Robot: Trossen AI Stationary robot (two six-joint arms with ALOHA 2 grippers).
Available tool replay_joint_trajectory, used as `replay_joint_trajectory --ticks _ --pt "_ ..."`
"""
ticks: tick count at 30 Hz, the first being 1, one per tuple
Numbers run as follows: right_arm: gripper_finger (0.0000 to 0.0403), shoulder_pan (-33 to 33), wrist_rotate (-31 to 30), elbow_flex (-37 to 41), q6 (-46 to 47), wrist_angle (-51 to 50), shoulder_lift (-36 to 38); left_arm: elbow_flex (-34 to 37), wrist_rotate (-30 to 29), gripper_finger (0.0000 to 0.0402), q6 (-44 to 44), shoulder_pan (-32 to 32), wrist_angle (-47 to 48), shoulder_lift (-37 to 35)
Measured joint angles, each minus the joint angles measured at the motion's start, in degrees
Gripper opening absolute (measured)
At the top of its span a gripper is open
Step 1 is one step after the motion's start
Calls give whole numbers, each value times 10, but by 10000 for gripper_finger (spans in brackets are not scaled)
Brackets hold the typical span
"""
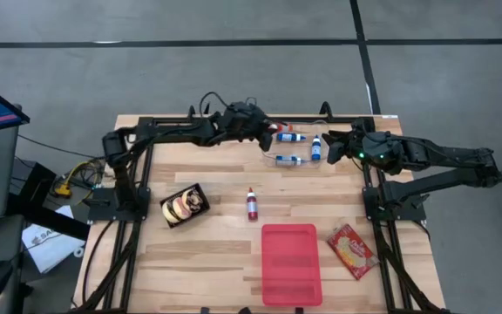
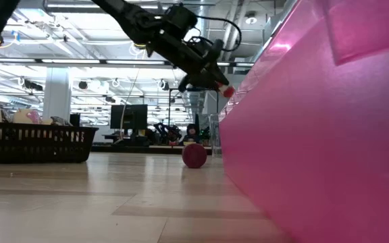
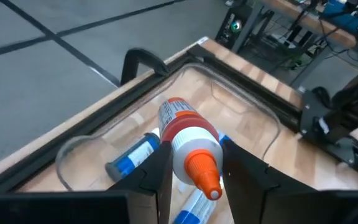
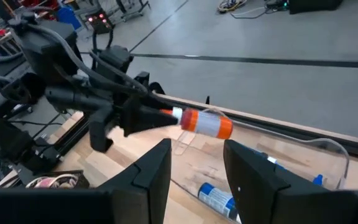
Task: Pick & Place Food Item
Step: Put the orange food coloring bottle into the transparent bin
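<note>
1. Pinching orange-red squeeze bottle with white cap, orange tip and white label: left end effector [image 3: 194, 167], pressed on bottle's cap end, aloft over clear plastic tray [image 3: 253, 102] at far edge of wooden desk [image 1: 216, 253].
2. Idling with fingers spread, holding nothing: right end effector [image 4: 196, 163], near same tray.
3. Risk: slip of round bottle from narrow two-finger grip.
4. Risk: toppling blue-capped bottles [image 1: 299, 148] inside tray on release.
5. Risk: collision between both arms, close together.

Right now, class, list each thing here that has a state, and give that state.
Left pincer: shut on orange-tipped bottle, held above clear tray.
Right pincer: open, empty.
Blue-capped bottles: lying in clear tray.
Red bottle: lying on table.
Pink tray: empty.
</note>
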State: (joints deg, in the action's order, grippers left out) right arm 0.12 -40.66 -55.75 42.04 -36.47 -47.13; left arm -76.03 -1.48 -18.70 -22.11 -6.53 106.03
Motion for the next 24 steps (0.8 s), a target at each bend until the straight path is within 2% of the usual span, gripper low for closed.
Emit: replay_joint_trajectory --ticks 7,19,24 --pt "140 -4 0 0 0 0 0 -5 8 102 -17 2 26 36" --pt "140 -7 -2 0 0 0 0 -3 6 102 -17 2 56 37" --pt "140 -6 -1 0 0 0 0 -1 5 139 -17 2 56 37"
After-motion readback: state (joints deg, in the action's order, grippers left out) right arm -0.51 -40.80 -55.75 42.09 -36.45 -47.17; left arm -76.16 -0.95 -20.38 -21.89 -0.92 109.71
